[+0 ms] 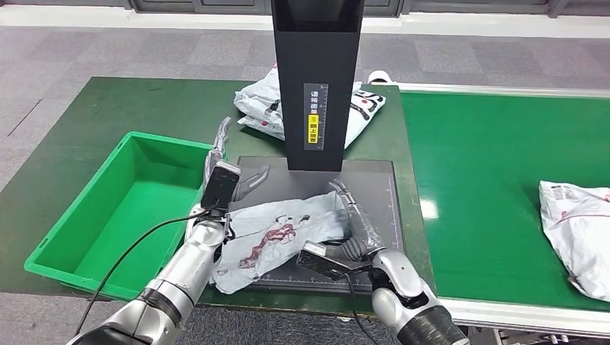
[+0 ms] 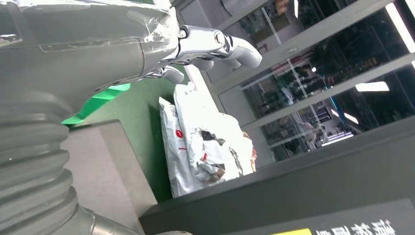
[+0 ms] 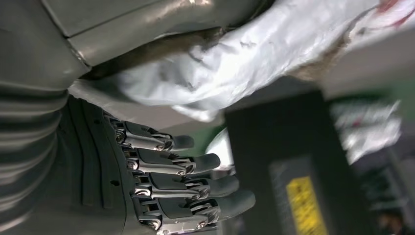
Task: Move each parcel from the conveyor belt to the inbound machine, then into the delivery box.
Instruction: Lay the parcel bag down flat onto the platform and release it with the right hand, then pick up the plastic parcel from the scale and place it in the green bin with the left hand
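Note:
A crumpled grey parcel [image 1: 273,233] with red marks lies flat on the dark platform [image 1: 374,180] of the inbound machine, in front of its black post [image 1: 316,86]. My left hand [image 1: 219,176] stands at the parcel's left end, fingers spread and holding nothing; its fingers [image 2: 215,44] point past the platform [image 2: 107,166]. At the parcel's right end is my right hand [image 1: 356,223], its side against the parcel. There its fingers [image 3: 161,181] lie straight and apart, with the parcel [image 3: 254,54] beside the thumb. Another white parcel [image 1: 575,230] waits on the green conveyor belt [image 1: 489,165].
A green delivery box [image 1: 108,215] sits left of the machine. Behind the post lies a pile of white parcels [image 1: 360,108], also seen as the pile [image 2: 205,147] from my left wrist. The black post [image 3: 284,161] rises close ahead of my right hand.

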Tool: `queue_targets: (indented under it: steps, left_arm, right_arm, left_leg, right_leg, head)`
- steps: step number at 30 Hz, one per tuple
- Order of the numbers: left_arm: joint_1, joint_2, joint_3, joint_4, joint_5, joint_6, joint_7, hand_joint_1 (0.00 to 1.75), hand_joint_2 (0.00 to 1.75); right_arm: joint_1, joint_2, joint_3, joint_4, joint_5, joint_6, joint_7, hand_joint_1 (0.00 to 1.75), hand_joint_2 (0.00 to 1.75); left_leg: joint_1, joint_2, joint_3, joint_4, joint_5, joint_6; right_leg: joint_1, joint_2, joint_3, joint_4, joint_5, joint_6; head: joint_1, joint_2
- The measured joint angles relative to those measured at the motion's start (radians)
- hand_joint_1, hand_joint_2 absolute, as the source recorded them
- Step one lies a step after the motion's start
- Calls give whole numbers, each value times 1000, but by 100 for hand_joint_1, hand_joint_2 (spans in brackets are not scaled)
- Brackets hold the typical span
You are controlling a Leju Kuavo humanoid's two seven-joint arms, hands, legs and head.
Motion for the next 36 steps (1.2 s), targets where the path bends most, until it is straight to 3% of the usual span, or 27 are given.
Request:
queue_targets:
  steps: [9, 15, 21, 25, 36]
  left_arm:
    - [19, 10, 10, -28, -1, -1, 0, 0, 175]
    - [33, 10, 18, -62, -8, -30, -6, 0, 175]
    - [35, 16, -6, -74, -107, -162, 16, 0, 175]
    - [34, 23, -58, -46, -192, -224, 41, 0, 175]
    - [25, 33, -128, 20, -280, -280, 64, 0, 175]
  right_arm:
    - [40, -8, -80, -50, -43, -47, -38, 0, 175]
    - [78, -3, -170, -121, -326, -153, -283, 0, 175]
    - [78, 9, -275, -122, -648, -44, -460, 0, 175]
    - [57, 13, -343, -83, -749, 19, -492, 0, 175]
    - [27, 23, -421, -3, -825, 87, -486, 0, 175]
  left_leg:
    - [0, 0, 0, 0, 0, 0]
    - [0, 0, 0, 0, 0, 0]
    - [0, 0, 0, 0, 0, 0]
    - [-1, 0, 0, 0, 0, 0]
    - [0, 0, 0, 0, 0, 0]
  right_leg:
    - [0, 0, 0, 0, 0, 0]
    - [0, 0, 0, 0, 0, 0]
    - [-1, 0, 0, 0, 0, 0]
    - [-1, 0, 0, 0, 0, 1]
    - [0, 0, 0, 0, 0, 1]
  head:
    - [0, 0]
    - [0, 0]
    - [0, 0]
    - [0, 0]
    - [0, 0]
